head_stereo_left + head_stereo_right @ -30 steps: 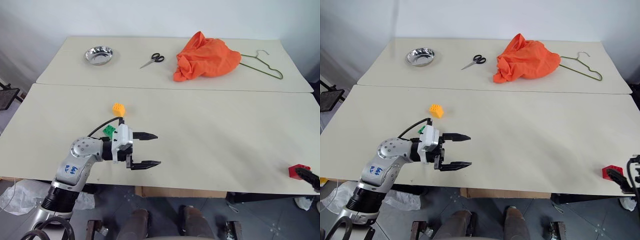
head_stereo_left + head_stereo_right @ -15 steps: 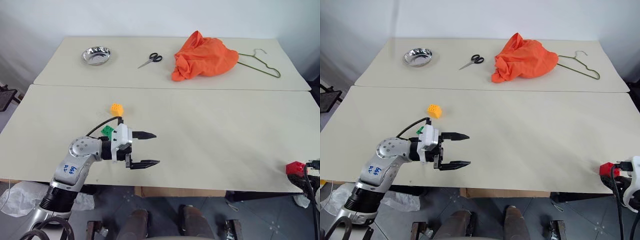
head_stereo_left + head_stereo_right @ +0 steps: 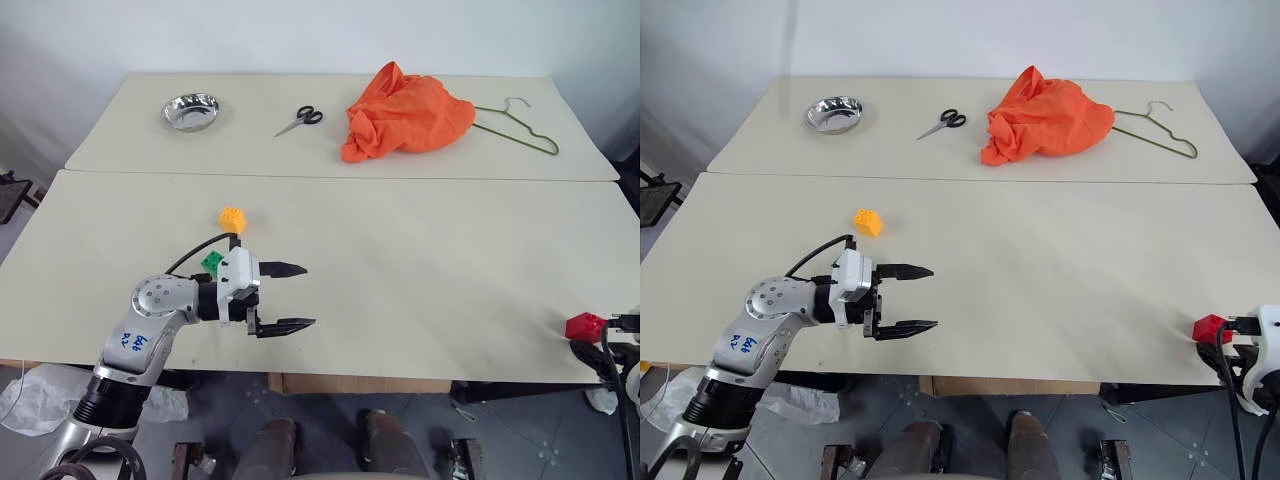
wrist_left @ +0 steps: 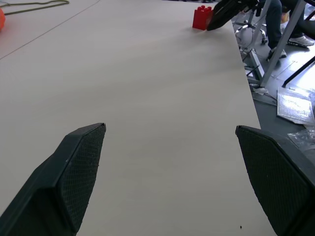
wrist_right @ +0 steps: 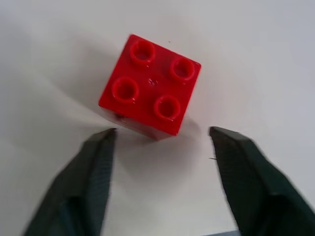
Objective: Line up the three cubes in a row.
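Red cube [image 5: 150,94], glossy plastic with four round studs, sits on the matte table [image 5: 256,54] just ahead of your right gripper [image 5: 162,135], whose textured black fingers [image 5: 96,162] stand apart, holding nothing. Your left gripper [image 3: 287,297] gapes wide.

Two beige tables [image 3: 420,290] pushed together, pale wall [image 3: 300,35] behind, grey floor [image 3: 330,420]

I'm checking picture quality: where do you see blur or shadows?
Right wrist view: the red cube is sharp enough to show its four studs, while the right hand has soft-edged fingers; a faint shadow lies beside the cube. Left wrist view: the finger pads' texture is crisp. Left eye view: even light, weak shadows.
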Tool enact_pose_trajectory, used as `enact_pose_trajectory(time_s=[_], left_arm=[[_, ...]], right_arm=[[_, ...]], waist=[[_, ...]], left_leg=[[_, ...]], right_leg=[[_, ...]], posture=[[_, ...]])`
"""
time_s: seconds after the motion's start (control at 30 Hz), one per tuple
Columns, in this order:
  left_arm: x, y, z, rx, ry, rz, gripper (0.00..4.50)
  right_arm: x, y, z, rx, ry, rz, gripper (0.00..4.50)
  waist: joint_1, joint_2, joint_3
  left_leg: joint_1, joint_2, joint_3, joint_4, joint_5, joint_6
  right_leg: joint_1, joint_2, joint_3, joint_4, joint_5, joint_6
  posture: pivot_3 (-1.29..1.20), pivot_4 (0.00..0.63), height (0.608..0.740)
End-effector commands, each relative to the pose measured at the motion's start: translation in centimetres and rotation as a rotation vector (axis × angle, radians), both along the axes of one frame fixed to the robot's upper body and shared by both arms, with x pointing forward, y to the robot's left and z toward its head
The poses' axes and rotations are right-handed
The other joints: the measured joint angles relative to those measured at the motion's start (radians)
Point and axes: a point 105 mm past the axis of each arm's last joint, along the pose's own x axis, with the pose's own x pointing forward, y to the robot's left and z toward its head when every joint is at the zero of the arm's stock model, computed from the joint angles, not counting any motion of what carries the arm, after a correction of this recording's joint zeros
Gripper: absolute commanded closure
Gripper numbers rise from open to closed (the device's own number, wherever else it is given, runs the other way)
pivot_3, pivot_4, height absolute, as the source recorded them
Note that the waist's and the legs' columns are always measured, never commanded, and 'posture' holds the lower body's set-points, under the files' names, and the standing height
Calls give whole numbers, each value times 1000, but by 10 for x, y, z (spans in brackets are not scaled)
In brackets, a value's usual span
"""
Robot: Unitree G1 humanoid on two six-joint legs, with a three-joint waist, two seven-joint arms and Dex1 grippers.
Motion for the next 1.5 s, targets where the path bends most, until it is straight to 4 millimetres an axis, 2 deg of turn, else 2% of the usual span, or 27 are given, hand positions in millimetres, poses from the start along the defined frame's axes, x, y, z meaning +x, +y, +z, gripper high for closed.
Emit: enact_pose_trajectory(time_s=[0.03,0.3,0.4,0.53,0.6,0.63,0.7,0.77,0.8,0.83,0.9,0.97,1.1,1.2,1.37,1.5], left_arm=[[-3,1,8,0,-49,2,0],[1,-1,10,8,-61,-9,0],[1,0,10,9,-65,-8,0],[3,2,10,11,-71,0,0],[4,3,10,13,-77,10,0],[4,5,11,11,-80,18,0],[5,7,12,9,-86,32,0],[5,12,13,7,-91,55,0],[5,15,13,5,-95,77,0],[6,16,13,2,-97,92,0],[4,17,13,-3,-100,117,0],[2,19,12,-5,-99,138,0],[0,24,11,-10,-102,189,0],[-3,32,10,-6,-107,236,0],[-8,39,9,5,-107,280,0],[-13,45,8,12,-108,328,0]], right_arm=[[3,5,1,12,-13,32,117],[16,-5,0,21,-67,-73,117],[21,-1,-2,37,-80,-78,762],[23,6,-5,41,-75,-43,2111],[28,9,0,12,-93,0,2762],[33,16,7,-14,-110,65,2999],[41,33,18,-42,-125,203,2977],[62,69,48,-109,-253,456,2977],[71,98,62,-100,-318,645,2977],[74,116,71,-93,-356,766,2977],[76,148,71,-66,-326,1002,2977],[84,171,64,-87,-247,1203,2977],[111,201,60,-124,-175,1399,2977],[133,221,48,-218,-84,1522,2977],[147,229,33,-255,-3,1609,2977],[146,229,26,-246,33,1638,2977]], waist=[[1,0,0],[1,0,0],[1,0,0],[0,-2,-1],[1,-2,-1],[0,-2,-1],[-3,-2,-1],[-16,-2,-1],[-24,-2,-1],[-31,-2,-1],[-36,-2,-1],[-34,-3,0],[-30,-5,1],[-27,-5,1],[-18,-5,1],[-24,-5,1]], left_leg=[[0,0,0,0,0,0],[0,0,0,0,0,0],[0,0,0,0,0,0],[0,0,0,1,0,0],[0,0,0,1,0,0],[0,0,0,1,0,0],[0,0,1,1,0,0],[0,0,2,1,0,0],[1,0,3,1,0,0],[1,0,3,1,0,0],[2,1,5,1,0,0],[2,2,4,0,0,0],[-1,1,3,3,-1,0],[-4,0,3,5,-1,0],[-9,-1,2,6,-1,0],[-12,-2,3,8,-2,1]], right_leg=[[0,0,0,0,0,0],[0,0,0,0,0,0],[0,0,0,0,0,0],[0,0,0,0,0,0],[0,0,0,0,0,0],[0,0,0,0,0,1],[0,0,0,0,0,1],[-1,0,-1,1,0,1],[-2,1,-1,3,0,1],[-2,1,-1,3,0,1],[-2,2,0,5,0,0],[-2,2,-1,4,0,0],[-3,1,-2,2,0,0],[-6,0,-2,4,0,0],[-12,-1,-3,7,0,-1],[-14,-2,-2,8,0,-1]], posture=[[0,150,740],[0,150,740],[0,150,740],[0,150,740],[0,150,740],[0,150,740],[0,150,740],[0,150,740],[0,150,740],[0,150,740],[0,150,740],[0,150,740],[0,150,740],[0,150,740],[0,150,740],[0,150,740]])
